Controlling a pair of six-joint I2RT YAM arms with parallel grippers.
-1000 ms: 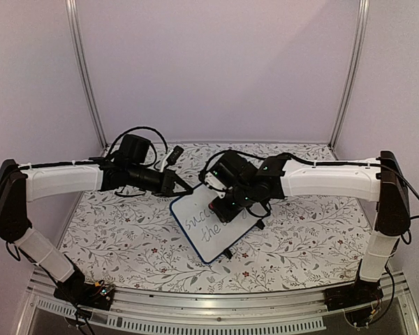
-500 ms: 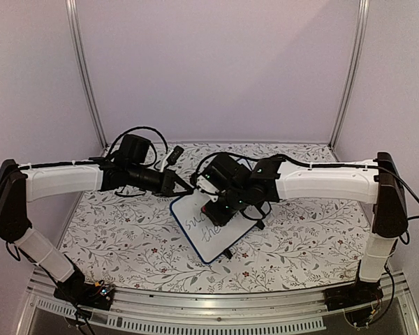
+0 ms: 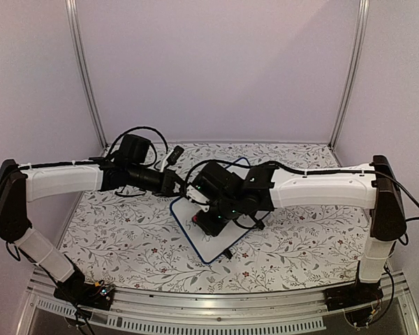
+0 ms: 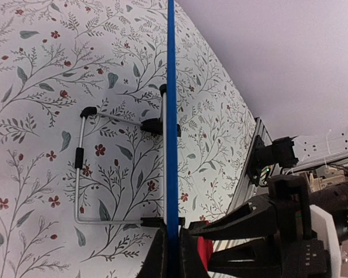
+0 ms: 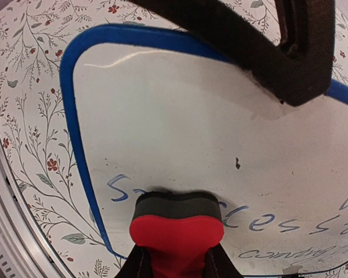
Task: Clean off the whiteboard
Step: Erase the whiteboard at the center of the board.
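Note:
The whiteboard (image 3: 208,246), white with a blue frame, lies tilted on the floral table. My left gripper (image 3: 176,187) is shut on its far-left edge. In the left wrist view that blue frame (image 4: 171,116) runs edge-on into the left gripper (image 4: 171,258), with the board's wire stand (image 4: 79,168) behind it. My right gripper (image 3: 211,218) hovers over the board's left half, shut on a red eraser block with a dark felt face. The eraser (image 5: 177,223) presses on blue handwriting (image 5: 278,221) on the whiteboard (image 5: 180,110), held by the right gripper (image 5: 175,263).
A floral cloth (image 3: 126,237) covers the table. Metal posts (image 3: 84,77) and purple walls close off the back and sides. An aluminium rail (image 3: 216,307) runs along the near edge. The left gripper's black finger (image 5: 267,46) overhangs the board's upper edge in the right wrist view.
My right arm has slid left across the whiteboard with the eraser, now covering the start of the writing. The left arm and the board have stayed put.

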